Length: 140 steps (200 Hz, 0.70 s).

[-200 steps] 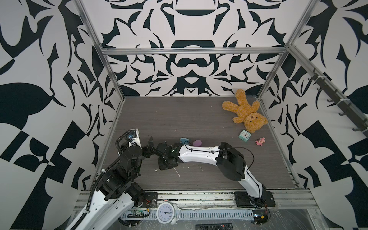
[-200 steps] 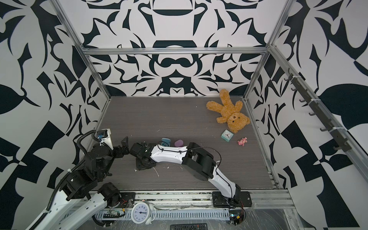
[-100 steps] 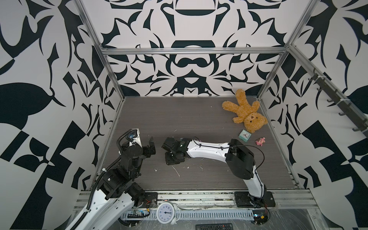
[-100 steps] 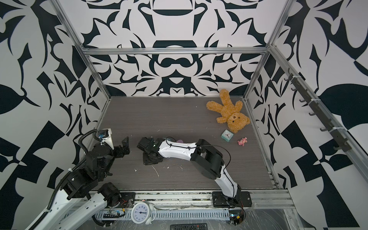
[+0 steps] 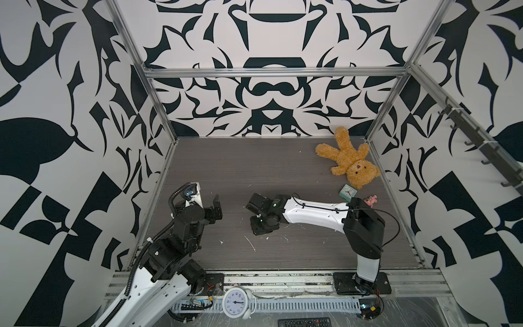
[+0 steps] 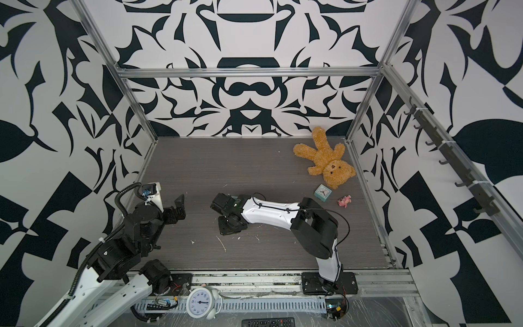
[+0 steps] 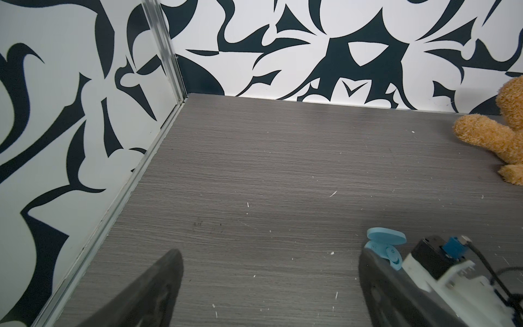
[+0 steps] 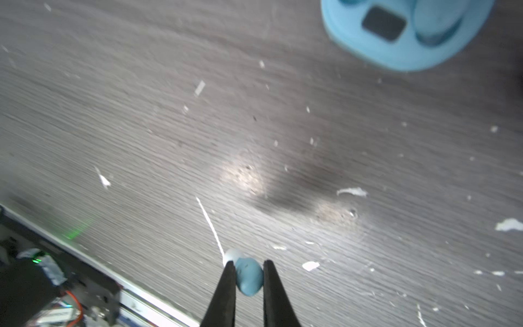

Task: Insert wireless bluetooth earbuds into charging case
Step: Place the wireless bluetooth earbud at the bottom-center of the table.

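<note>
In the right wrist view my right gripper (image 8: 249,263) is shut on a pale blue earbud (image 8: 250,279), held above the table. The open pale blue charging case (image 8: 402,31) lies a little way off, its wells facing up. In the left wrist view the same case (image 7: 385,246) shows its raised lid beside the right arm's wrist. My left gripper (image 7: 268,271) stands open with nothing between its fingers. In both top views the right gripper (image 5: 263,225) (image 6: 230,225) points down mid-table and hides the case. The left gripper (image 5: 216,203) is at the table's left.
A brown teddy bear (image 5: 348,161) lies at the back right, with a small teal clock (image 5: 348,193) and a pink toy (image 5: 370,200) in front of it. White scraps (image 8: 352,192) are scattered over the grey table. A white alarm clock (image 5: 236,301) sits on the front rail.
My right arm has swung to the right, away from the left gripper, with the earbud still in its jaws, and now covers the cases in the top views. The left arm has not moved.
</note>
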Each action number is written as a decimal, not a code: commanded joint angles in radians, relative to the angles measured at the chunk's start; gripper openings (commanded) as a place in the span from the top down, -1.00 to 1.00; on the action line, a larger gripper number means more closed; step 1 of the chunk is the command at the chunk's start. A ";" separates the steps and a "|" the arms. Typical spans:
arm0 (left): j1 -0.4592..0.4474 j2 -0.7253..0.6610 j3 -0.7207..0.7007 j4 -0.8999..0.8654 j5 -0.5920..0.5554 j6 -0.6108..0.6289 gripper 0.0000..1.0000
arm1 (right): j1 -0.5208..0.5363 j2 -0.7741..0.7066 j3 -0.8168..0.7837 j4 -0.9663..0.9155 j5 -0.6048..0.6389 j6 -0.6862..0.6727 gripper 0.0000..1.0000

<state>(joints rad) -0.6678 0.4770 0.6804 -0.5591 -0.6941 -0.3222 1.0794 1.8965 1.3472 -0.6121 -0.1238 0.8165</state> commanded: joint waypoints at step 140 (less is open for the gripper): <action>0.002 0.009 0.007 -0.002 0.004 -0.013 -0.99 | -0.018 0.037 -0.037 -0.004 -0.084 -0.060 0.44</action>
<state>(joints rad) -0.6678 0.4858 0.6804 -0.5591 -0.6914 -0.3222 1.0618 1.9381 1.2877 -0.5938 -0.2108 0.7753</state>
